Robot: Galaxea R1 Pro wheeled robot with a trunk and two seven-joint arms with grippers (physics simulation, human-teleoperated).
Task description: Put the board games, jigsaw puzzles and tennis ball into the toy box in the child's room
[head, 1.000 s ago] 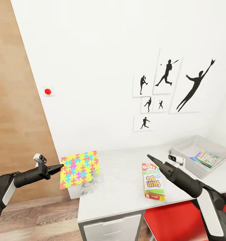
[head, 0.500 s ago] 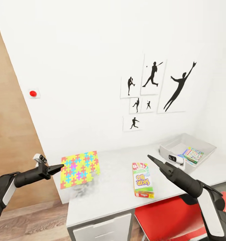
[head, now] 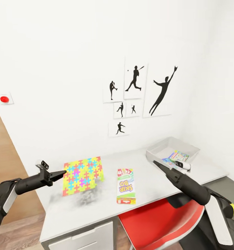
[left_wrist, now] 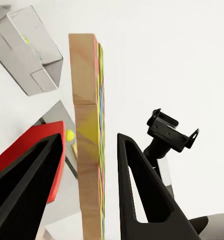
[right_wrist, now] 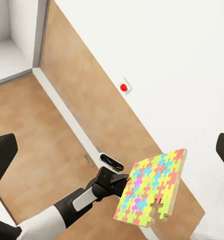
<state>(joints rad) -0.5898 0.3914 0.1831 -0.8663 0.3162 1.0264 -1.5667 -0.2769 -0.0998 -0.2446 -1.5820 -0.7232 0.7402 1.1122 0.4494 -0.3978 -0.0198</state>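
A: Jigsaw puzzle (head: 83,172): thin, stiff board, light by its look; held flat-ish above the counter (head: 155,194), pinched at one edge by the left tool (head: 62,172), closed on it.

B: Edge grip risk?

A: It could pivot or slip; a hold nearer mid-edge would be steadier.

B: Right tool (head: 155,162)?

A: Carries nothing; the wrist view shows its fingers spread wide apart.

B: Surroundings?

A: SKIP BO box (head: 126,186) lies on the counter; toy box (head: 158,151) at the far end, two games already inside.
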